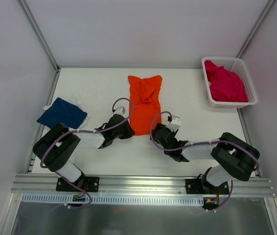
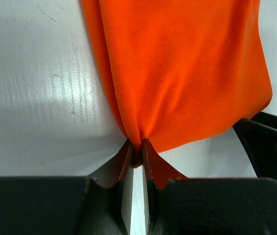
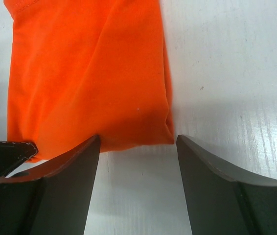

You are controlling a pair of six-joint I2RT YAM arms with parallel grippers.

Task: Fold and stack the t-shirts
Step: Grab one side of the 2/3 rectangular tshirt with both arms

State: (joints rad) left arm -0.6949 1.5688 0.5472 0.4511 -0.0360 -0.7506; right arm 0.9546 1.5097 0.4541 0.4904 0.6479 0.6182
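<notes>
The bright orange cloth t-shirt [image 1: 145, 103], folded long and narrow, lies flat well left of the white plastic mesh basket [image 1: 206, 83]. The left gripper [image 2: 137, 145] is clamped on the near hem corner farther from the basket. The right gripper [image 3: 137, 139] stands open just short of the basket-side corner. It should probably grip there at matching depth, so that the hem lifts level.

Open table [image 1: 187, 98] is left between orange t-shirt [image 1: 145, 100] and white basket [image 1: 231, 104]; the left side is taken by the navy t-shirt [image 1: 61, 113], the near strip by left arm [image 1: 87, 139] and right arm [image 1: 197, 149].
</notes>
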